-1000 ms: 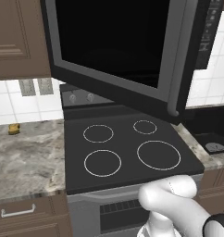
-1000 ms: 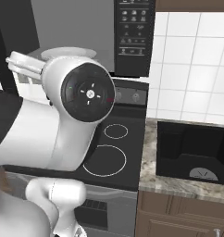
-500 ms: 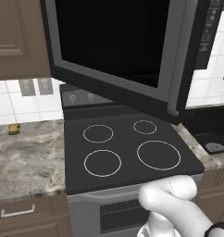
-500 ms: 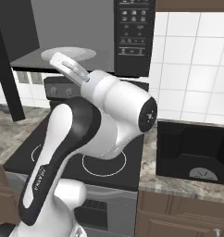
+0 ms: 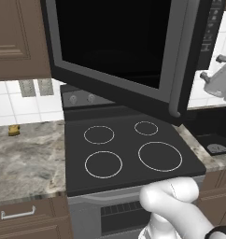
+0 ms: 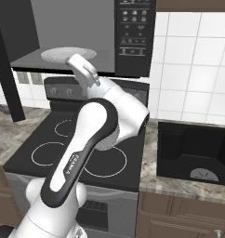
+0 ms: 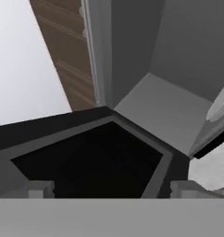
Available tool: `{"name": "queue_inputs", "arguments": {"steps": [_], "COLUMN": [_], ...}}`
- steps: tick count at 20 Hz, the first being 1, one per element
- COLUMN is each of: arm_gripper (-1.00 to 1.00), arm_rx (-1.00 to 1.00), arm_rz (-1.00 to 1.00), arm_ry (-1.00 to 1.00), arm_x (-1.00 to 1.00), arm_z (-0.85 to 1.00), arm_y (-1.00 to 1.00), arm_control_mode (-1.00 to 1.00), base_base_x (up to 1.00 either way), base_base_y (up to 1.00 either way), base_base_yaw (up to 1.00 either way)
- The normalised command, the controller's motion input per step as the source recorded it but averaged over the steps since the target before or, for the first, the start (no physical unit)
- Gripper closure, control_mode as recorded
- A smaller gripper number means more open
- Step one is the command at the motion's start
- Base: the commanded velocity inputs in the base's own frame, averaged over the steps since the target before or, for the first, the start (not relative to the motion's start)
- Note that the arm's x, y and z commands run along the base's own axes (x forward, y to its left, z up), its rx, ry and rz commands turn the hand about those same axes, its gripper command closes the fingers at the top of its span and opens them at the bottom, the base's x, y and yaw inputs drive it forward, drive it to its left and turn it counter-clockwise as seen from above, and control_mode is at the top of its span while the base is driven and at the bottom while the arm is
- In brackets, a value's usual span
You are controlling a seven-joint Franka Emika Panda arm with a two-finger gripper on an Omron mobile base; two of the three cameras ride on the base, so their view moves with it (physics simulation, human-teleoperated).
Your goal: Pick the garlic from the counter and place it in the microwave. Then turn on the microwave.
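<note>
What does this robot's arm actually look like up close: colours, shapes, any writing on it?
The arm is made of smooth, rounded glossy white segments with dark grey to black bands and panels at the joints. One dark strip along a segment carries small white lettering, too small to read for certain. The hand at the end is white and blocky with grey details. No loose cables show.

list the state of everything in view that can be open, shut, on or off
microwave: door swung wide open, white plate inside, no garlic seen on it
stovetop: rings bare, no glow
gripper: raised at the microwave mouth, open or shut cannot be told
</note>
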Motion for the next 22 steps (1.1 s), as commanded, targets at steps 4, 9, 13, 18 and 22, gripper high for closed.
{"name": "queue_inputs", "arguments": {"steps": [4,9,13,18,22], "arm_gripper": [-1.00,-1.00,-1.00,-1.00,-1.00], "arm_rx": [0.11,0.01,0.00,0.00,0.00], "arm_rz": [0.17,0.19,0.20,0.19,0.19], "arm_ry": [0.00,0.00,0.00,0.00,0.00], "arm_x": [0.19,0.20,0.09,0.08,0.13], "arm_z": [0.00,0.00,0.00,0.00,0.00], "arm_y": [0.32,0.40,0.43,0.36,0.36], "arm_control_mode": [-1.00,-1.00,-1.00,-1.00,-1.00], "base_base_x": [0.00,0.00,0.00,0.00,0.00], "base_base_y": [0.00,0.00,0.00,0.00,0.00], "base_base_yaw": [0.00,0.00,0.00,0.00,0.00]}}
